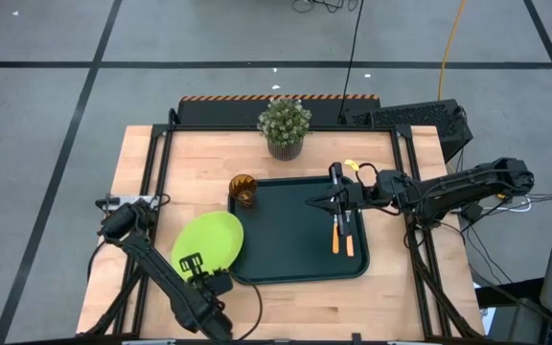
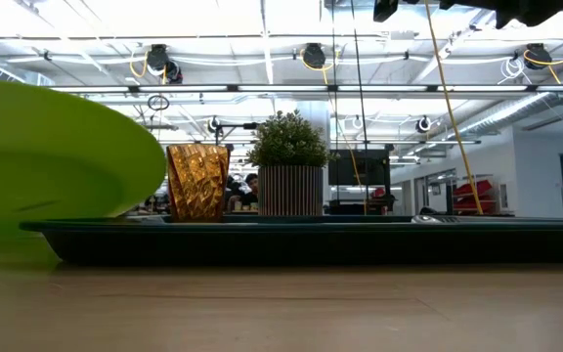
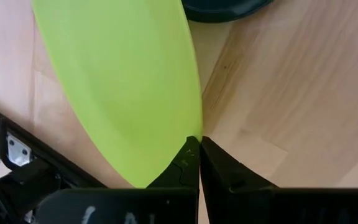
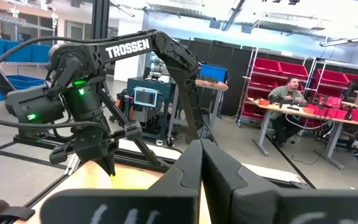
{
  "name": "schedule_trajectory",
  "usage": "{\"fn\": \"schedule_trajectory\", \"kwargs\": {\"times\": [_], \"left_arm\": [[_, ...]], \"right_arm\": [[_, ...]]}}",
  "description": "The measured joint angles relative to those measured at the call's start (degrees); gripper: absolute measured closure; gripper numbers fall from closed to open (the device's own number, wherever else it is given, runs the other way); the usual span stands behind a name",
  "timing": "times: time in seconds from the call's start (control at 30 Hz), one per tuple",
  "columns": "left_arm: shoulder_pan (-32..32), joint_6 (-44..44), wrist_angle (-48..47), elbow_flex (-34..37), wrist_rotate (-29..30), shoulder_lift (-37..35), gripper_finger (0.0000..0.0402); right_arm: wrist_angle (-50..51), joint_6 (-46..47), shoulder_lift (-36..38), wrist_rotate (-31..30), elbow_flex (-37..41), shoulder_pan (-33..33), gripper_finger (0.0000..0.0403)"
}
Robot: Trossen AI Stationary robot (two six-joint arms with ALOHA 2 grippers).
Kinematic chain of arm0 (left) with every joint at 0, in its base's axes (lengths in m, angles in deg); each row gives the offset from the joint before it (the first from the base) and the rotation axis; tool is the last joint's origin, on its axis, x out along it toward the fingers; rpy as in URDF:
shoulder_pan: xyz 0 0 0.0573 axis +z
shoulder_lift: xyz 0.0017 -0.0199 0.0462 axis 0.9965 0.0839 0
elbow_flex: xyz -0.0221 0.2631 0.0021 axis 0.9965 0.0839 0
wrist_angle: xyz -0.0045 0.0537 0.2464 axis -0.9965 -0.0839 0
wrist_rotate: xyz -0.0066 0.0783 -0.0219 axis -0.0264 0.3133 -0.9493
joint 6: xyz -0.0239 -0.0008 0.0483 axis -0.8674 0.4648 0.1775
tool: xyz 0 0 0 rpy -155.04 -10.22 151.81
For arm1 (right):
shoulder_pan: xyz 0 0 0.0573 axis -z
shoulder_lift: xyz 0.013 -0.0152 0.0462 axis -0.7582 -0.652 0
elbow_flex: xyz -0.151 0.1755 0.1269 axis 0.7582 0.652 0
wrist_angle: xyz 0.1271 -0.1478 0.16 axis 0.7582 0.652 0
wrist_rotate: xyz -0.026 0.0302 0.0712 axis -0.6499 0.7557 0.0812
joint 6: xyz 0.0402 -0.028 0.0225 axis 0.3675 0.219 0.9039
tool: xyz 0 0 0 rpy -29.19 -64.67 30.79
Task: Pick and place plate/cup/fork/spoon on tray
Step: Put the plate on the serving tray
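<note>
So: high view – fork [image 1: 334,233] and spoon [image 1: 348,233] lie on tray [image 1: 286,268], cup [image 1: 243,190] sits inside its corner, plate [image 1: 209,240] overlaps its edge | left wrist view – left pincer [image 3: 197,142] clenched on plate rim | right wrist view – right pincer [image 4: 201,146] clenched, empty | left: plate.

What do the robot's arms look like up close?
Both arms are dark, almost black, and jointed. The left arm has TROSSEN printed in white, small green lights and looping black cables. The left gripper and right gripper each end in two wedge-shaped black fingers.
</note>
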Motion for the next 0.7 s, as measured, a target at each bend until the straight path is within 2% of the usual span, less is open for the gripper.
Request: {"fn": "schedule_trajectory", "kwargs": {"times": [0.2,0.53,0.7], "left_arm": [[0.1,3.5,0.0,0.0,2.6,0.0,0.0401],[0.7,9.3,0.0,0.0,2.8,0.1,0.0401],[0.7,9.9,0.0,0.0,2.8,0.1,0.0401]], "right_arm": [[0.0,0.0,0.0,0.0,0.0,0.0,0.0403],[1.0,1.5,0.0,-0.4,0.0,0.0,0.0403],[6.2,9.4,0.0,-9.2,0.0,1.3,0.0403]]}}
